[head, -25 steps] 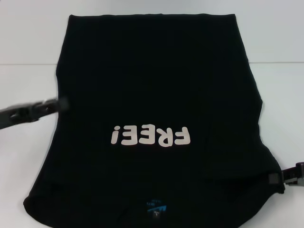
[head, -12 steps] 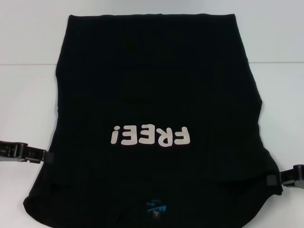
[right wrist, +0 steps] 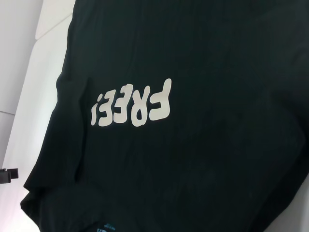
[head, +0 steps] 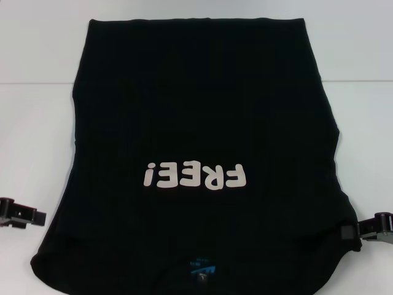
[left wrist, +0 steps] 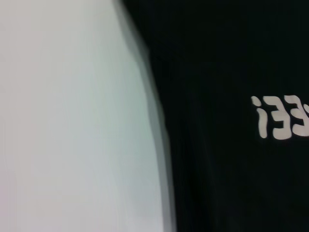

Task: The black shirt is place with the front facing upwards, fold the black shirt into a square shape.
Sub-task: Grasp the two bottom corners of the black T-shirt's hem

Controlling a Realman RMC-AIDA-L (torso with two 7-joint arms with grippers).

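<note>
The black shirt lies flat on the white table, front up, its sides folded in so that it forms a tall panel. Its pale "FREE!" print reads upside-down, and the blue neck label is at the near edge. My left gripper is low at the near left, just apart from the shirt's left edge. My right gripper is at the near right, at the shirt's right edge. The shirt also shows in the left wrist view and the right wrist view.
Bare white table lies on both sides of the shirt. A seam or edge line crosses the table far back, and the shirt's far hem reaches past it. The left gripper's tip shows in the right wrist view.
My left gripper has moved from the shirt's left edge at mid-height toward the near left and away from the cloth. The right gripper has barely shifted. The shirt has not moved.
</note>
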